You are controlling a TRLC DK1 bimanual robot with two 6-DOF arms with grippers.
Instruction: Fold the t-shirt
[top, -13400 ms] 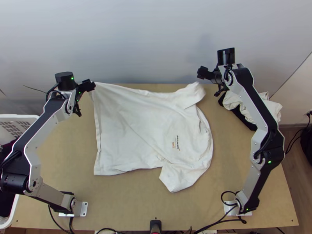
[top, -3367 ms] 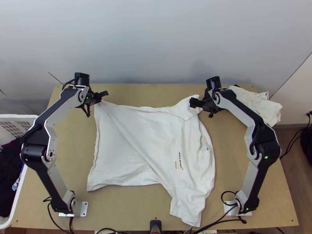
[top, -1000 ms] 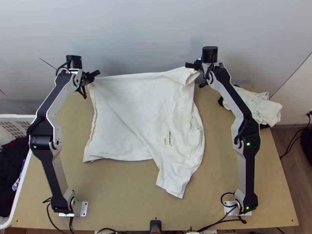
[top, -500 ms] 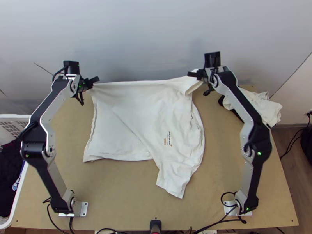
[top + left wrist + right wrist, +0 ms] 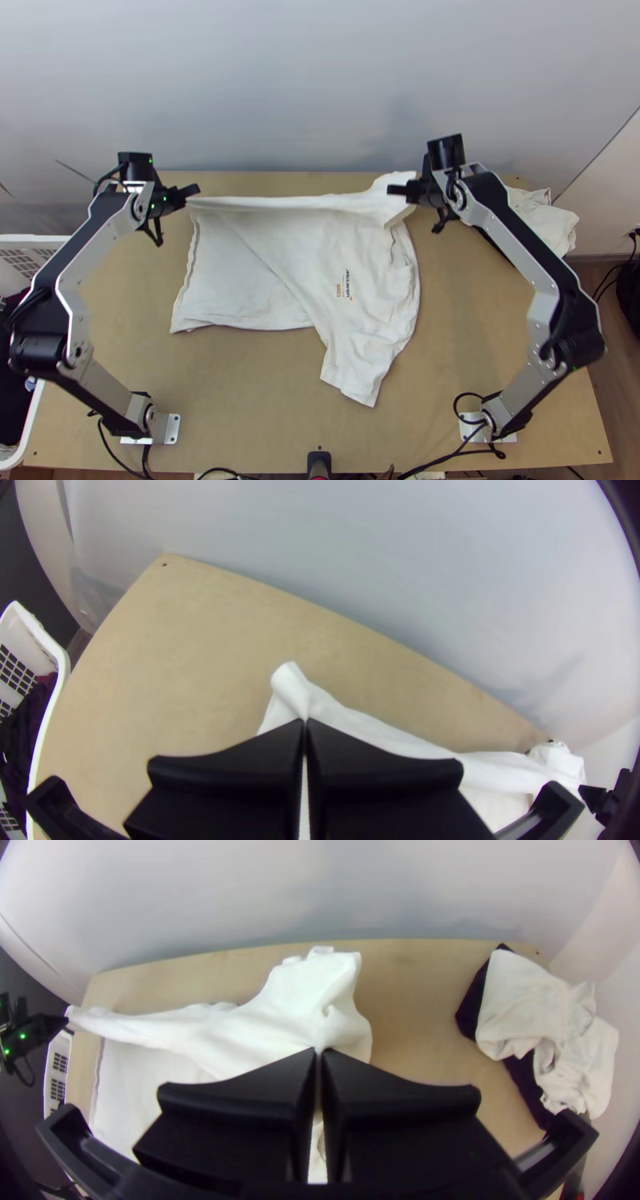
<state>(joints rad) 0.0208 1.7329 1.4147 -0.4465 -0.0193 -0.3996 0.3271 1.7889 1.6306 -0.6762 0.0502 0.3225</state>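
Both grippers have moved toward the near side of the table (image 5: 264, 416) since the last earlier frame, and the far edge of the t-shirt (image 5: 264, 248) came together with them; its near part, with the sleeve (image 5: 352, 372), has remained in the same place. The left gripper (image 5: 197, 190) has its jaws closed upon the left far corner of the t-shirt, and in the left wrist view a small peak of white fabric stands out just beyond the fingertips. The right gripper (image 5: 391, 190) is also pinching the t-shirt, at its right far part, where a wider, crumpled piece of fabric comes out beyond the jaws. Between the two pairs of jaws the far edge is drawn into a narrow band. From this band the rest of the t-shirt lies spread toward the near side, with a long slanting crease, and the sleeve is pointing to the near edge of the table. The small print (image 5: 342, 284) is nearer to the right jaws than to the left ones. Well to the right of the right jaws, a white cloth (image 5: 552, 224) lies bunched over a dark cloth (image 5: 473, 1000). To the left of the left jaws, and more to the near side, stands a white basket (image 5: 40, 238) with dark clothes (image 5: 12, 400) inside
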